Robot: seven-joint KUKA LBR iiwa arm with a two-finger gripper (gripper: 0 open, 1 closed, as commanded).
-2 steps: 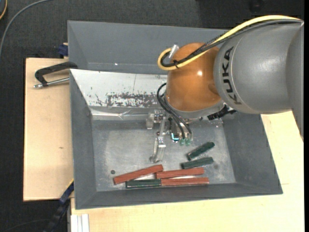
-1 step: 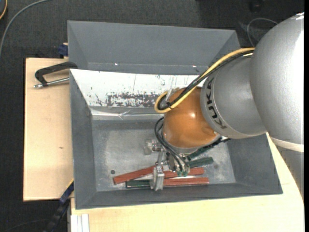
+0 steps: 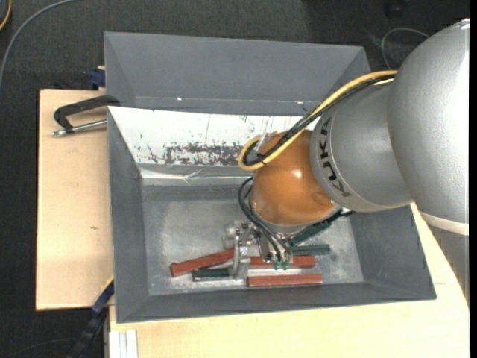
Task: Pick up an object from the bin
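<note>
Low centre of the frame, the metal gripper (image 3: 242, 250) sits among flat red bars (image 3: 201, 262) and thin dark green sticks (image 3: 216, 273). Its opening cannot be told.

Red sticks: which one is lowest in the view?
The level stick, lower right of the gripper; the tilted stick at left and the middle stick lie higher.

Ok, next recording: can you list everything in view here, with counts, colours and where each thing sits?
bin: one, grey metal, middle of the view.
red-brown flat sticks: about three, heaped along the bin floor's near edge.
dark green sticks: three, among the red ones, one left, two right.
gripper: one, metallic, low over the heap's middle.
orange cover: one, on the wrist.
arm: one, silver, from the right, with yellow and black cables.
</note>
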